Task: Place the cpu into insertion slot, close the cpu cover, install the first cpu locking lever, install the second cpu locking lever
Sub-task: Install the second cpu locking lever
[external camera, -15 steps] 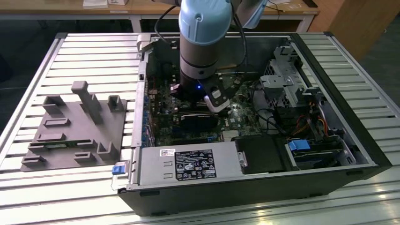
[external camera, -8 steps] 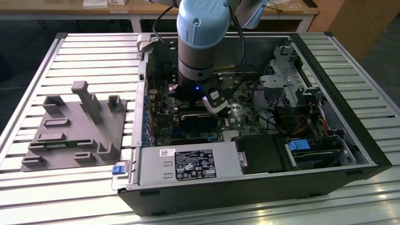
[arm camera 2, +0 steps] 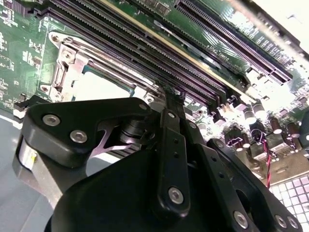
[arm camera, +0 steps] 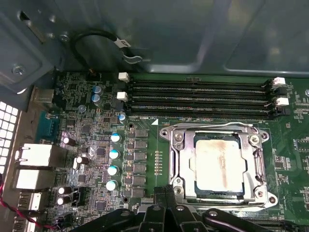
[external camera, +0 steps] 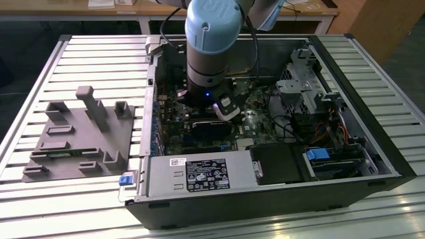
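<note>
While the blue-and-grey robot arm (external camera: 211,45) is lowered into the open black computer case (external camera: 371,149) on the slatted metal tabletop (external camera: 93,55), one small square cpu with a pale silvery-grey top (arm camera: 217,162) is seen seated in the socket of the green motherboard (arm camera: 159,145). One thin silvery metal cpu cover (arm camera: 216,134) is laid down around it, framing the chip through its central opening. Four long black memory slots (arm camera: 198,99) are counted just beside the socket. The black gripper (arm camera: 166,203) is held just beside the socket's edge, apart from the chip; its jaws are drawn close together, with nothing visibly held. One grey moulded fixture tray (external camera: 76,139) is set on the tabletop beside the case.
</note>
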Controlling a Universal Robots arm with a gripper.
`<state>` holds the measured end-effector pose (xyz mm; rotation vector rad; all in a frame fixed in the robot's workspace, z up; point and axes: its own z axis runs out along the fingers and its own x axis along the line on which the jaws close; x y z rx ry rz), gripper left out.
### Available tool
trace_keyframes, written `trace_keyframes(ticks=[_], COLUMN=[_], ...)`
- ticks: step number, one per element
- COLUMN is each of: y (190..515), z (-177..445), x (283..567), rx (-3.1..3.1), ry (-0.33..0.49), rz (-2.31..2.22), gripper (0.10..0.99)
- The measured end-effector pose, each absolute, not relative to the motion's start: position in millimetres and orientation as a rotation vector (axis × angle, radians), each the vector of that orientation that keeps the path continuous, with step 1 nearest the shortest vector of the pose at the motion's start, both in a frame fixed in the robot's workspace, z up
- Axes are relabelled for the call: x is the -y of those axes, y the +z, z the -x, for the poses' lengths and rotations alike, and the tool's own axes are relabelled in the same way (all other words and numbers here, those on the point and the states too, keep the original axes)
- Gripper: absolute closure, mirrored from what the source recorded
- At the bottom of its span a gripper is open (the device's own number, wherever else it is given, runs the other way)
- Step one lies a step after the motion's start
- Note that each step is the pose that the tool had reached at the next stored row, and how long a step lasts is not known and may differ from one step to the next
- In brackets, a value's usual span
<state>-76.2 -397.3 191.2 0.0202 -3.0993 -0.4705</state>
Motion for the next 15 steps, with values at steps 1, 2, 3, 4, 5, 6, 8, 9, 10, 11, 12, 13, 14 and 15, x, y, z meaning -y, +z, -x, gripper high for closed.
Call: trace_keyframes(ticks=[1, 2, 3, 4, 5, 6, 8, 9, 10, 11, 12, 13, 14, 15], y=[191.2, 191.1, 191.0, 190.8, 190.7, 190.7, 190.6, 190.7, 191.5, 192.7, 194.9, 196.8, 198.6, 200.9], z=[76.2, 76.2, 76.2, 76.2, 76.2, 76.2, 76.2, 76.2, 76.2, 76.1, 76.2, 76.2, 76.2, 76.2], x=[397.3, 397.3, 397.3, 397.3, 397.3, 397.3, 397.3, 397.4, 397.4, 397.3, 397.3, 397.4, 397.3, 397.4], rx=[3.099, 3.099, 3.099, 3.099, 3.099, 3.099, 3.099, 3.099, 3.099, 3.1, 3.099, 3.099, 3.099, 3.099], ry=[-0.47, -0.47, -0.471, -0.471, -0.47, -0.47, -0.471, -0.471, -0.471, -0.472, -0.471, -0.471, -0.471, -0.471], rz=[-0.02, -0.02, -0.02, -0.02, -0.02, -0.02, -0.02, -0.02, -0.02, -0.02, -0.02, -0.02, -0.02, -0.02], gripper=[0.98, 0.98, 0.98, 0.98, 0.98, 0.98, 0.98, 0.98, 0.98, 0.98, 0.98, 0.98, 0.98, 0.98])
